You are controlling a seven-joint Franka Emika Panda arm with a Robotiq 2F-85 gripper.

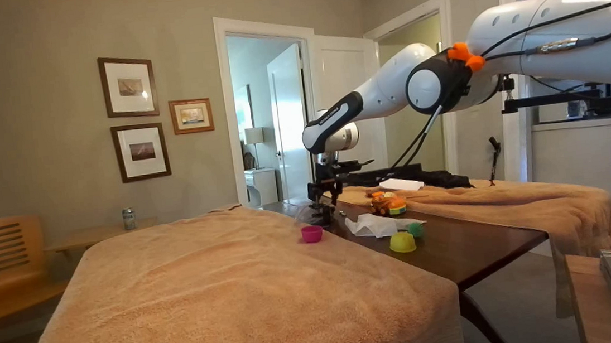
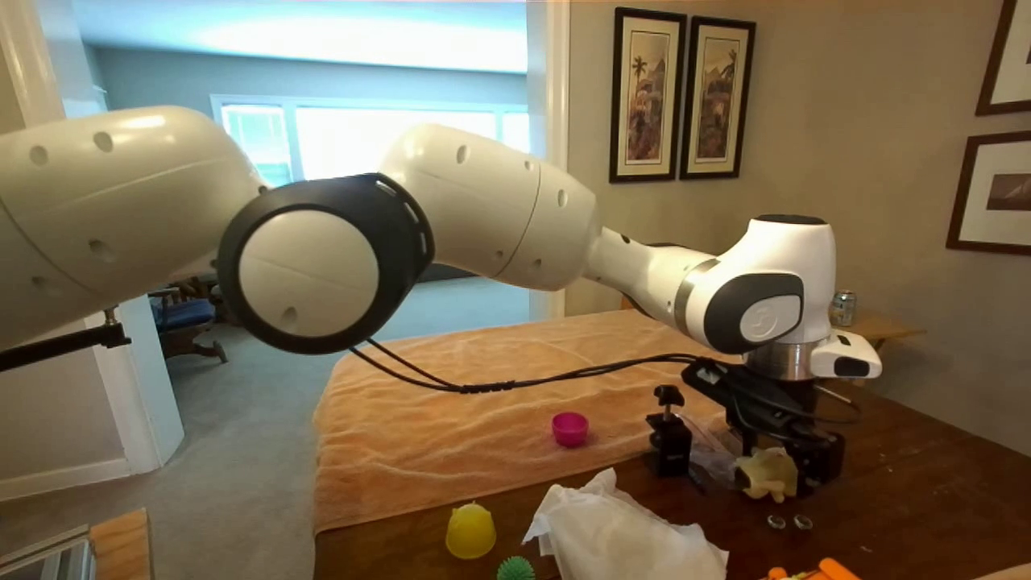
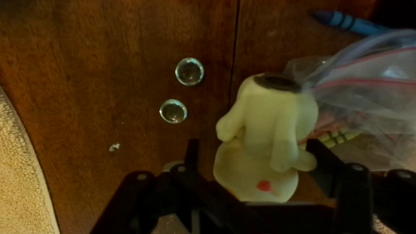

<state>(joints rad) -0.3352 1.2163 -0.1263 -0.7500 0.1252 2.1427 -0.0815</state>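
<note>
flanking the cream toy figure (image 3: 260, 130): the gripper (image 3: 254, 146), fingers spread, gripping nothing, one on each side.
figure's place: apparently resting on the dark wooden table (image 3: 97, 81), closer to one finger; whether they touch cannot be told.
good squeeze: probably calls for centring first, so both fingers meet the body together rather than pinching a stubby limb; slow, even pressure should suit it.
zip bag (image 3: 373, 97): just beside the figure; loose plastic, best kept out of the grip.
clear glass gems (image 3: 189, 71): two, near, outside the fingers.
blue crayon (image 3: 351, 23): near the bag.
pink cup (image 2: 569, 429): well apart, on the orange towel (image 2: 403, 451).
</note>
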